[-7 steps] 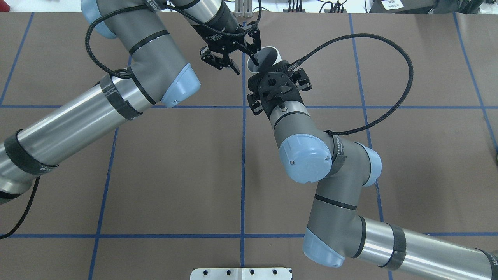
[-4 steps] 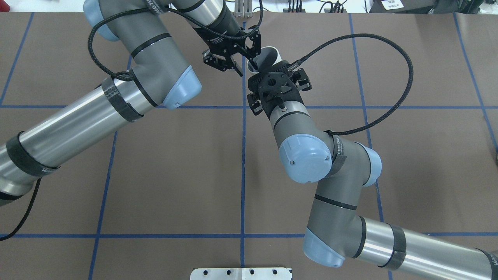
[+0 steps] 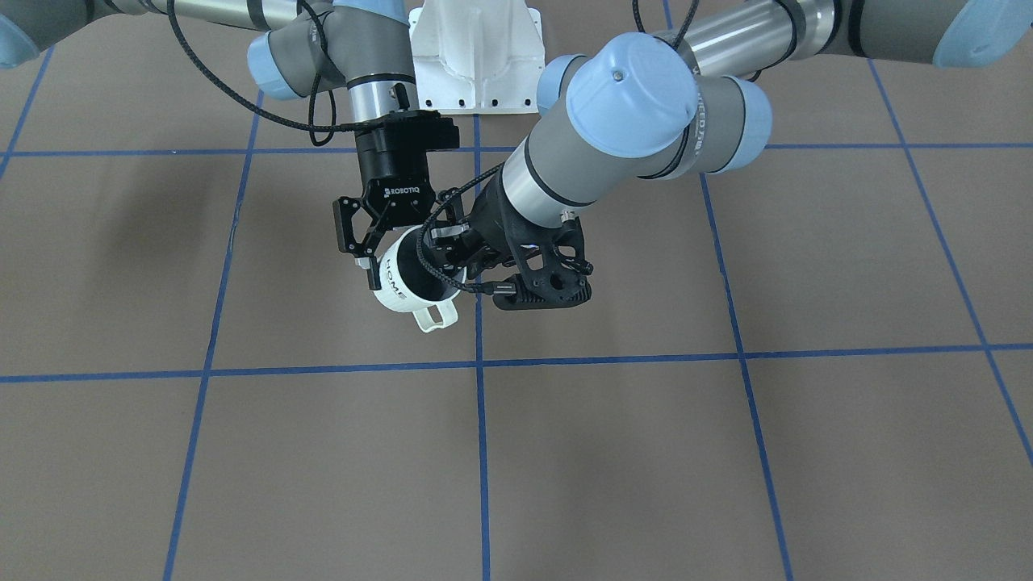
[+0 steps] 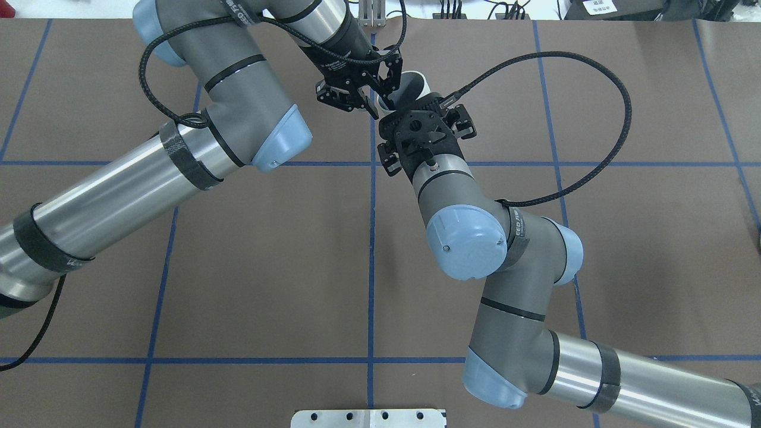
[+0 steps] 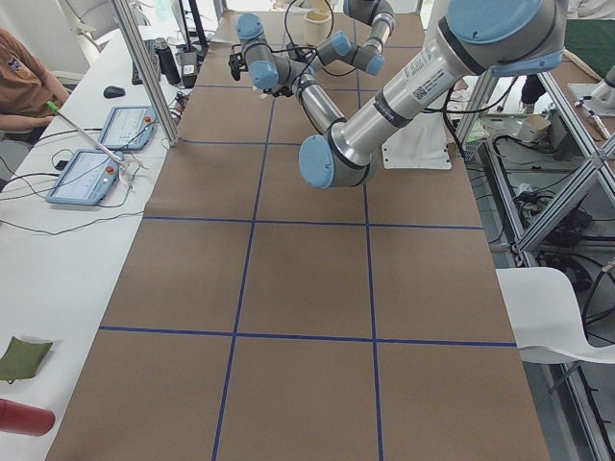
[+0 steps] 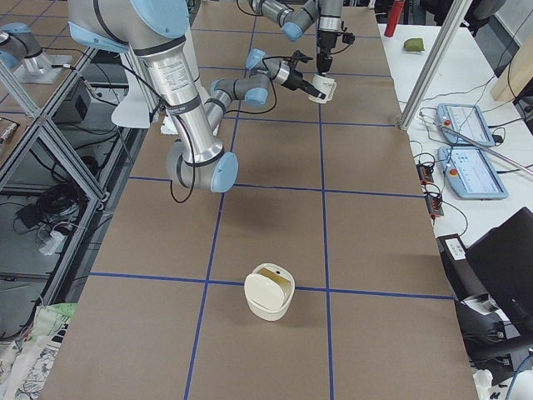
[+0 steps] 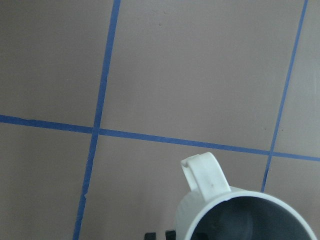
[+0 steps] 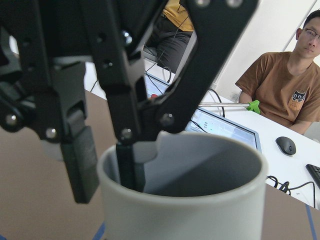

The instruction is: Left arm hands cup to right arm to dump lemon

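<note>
My left claw (image 3: 445, 252) is closing on the cup (image 3: 399, 284) rim, aloft over desk (image 3: 646, 444); right claw (image 3: 390, 259) at the cup's opposite side, grip unclear

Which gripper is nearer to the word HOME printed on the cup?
Right. The right gripper is at the cup, its grip unclear, directly beside the HOME lettering; the left gripper is closing on the rim on the opposite side, away from it.

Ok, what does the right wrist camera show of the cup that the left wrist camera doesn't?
Only the right wrist view shows the left gripper astride the cup at its rim, one finger inside, one outside; it is still closing. Only the left wrist view shows the handle clearly; both show the blue-taped table below. Both show the cup's dark inside, with no lemon visible in either.
</note>
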Motion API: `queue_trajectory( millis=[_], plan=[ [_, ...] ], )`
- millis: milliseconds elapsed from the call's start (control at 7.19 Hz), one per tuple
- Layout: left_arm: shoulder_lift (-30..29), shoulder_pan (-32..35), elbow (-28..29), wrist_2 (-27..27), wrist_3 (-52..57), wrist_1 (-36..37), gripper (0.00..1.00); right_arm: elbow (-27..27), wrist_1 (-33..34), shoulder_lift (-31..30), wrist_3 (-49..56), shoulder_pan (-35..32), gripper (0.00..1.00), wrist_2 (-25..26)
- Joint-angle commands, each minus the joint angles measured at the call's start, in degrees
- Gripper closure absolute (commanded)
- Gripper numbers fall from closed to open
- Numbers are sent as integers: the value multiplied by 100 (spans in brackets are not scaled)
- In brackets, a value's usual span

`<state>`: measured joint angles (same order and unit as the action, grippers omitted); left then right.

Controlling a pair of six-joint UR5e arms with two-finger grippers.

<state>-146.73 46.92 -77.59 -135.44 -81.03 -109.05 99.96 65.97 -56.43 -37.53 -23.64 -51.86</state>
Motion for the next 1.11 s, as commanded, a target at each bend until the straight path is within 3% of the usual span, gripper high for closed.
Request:
queue_trajectory(
  millis=[0, 139, 278, 417, 556, 974],
  plan=[
    [-5, -33, -2, 0, 0, -11, 69, -2, 4, 0, 0, 0, 75, 0],
    [-5, -33, -2, 0, 9, -11, 73, -2, -5, 0, 0, 0, 75, 0],
    [-5, -33, -2, 0, 0, -11, 97, 6, 4, 0, 0, 0, 71, 0],
    [4, -25, -2, 0, -26, 15, 100, -2, 13, 0, 0, -9, 6, 9],
    [4, -16, -2, 0, -26, 24, 100, -2, 13, -9, 0, 0, 0, 26],
    [4, 2, -2, 0, -26, 15, 100, -2, 13, -17, 0, 0, 0, 26]
  ],
)
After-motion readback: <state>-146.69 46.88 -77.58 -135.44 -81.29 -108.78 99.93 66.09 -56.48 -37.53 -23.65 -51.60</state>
